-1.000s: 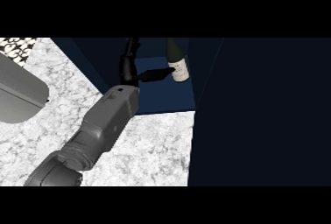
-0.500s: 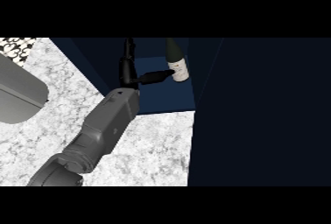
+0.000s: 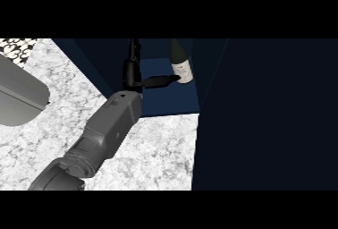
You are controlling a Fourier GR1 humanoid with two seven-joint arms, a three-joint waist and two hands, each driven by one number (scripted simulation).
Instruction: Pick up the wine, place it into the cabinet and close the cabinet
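Fingers [image 3: 134, 53] on our left hand [image 3: 133, 75] are straight and pressed together, pointing far. The thumb [image 3: 158, 82] sticks out to the right, and its tip is at the white label of the wine bottle [image 3: 181, 67], so nothing's pinched. The bottle's upright inside the dark blue cabinet [image 3: 165, 100], toward its far right. Our grey forearm [image 3: 109, 129] runs back near-left over the marble counter [image 3: 152, 152].
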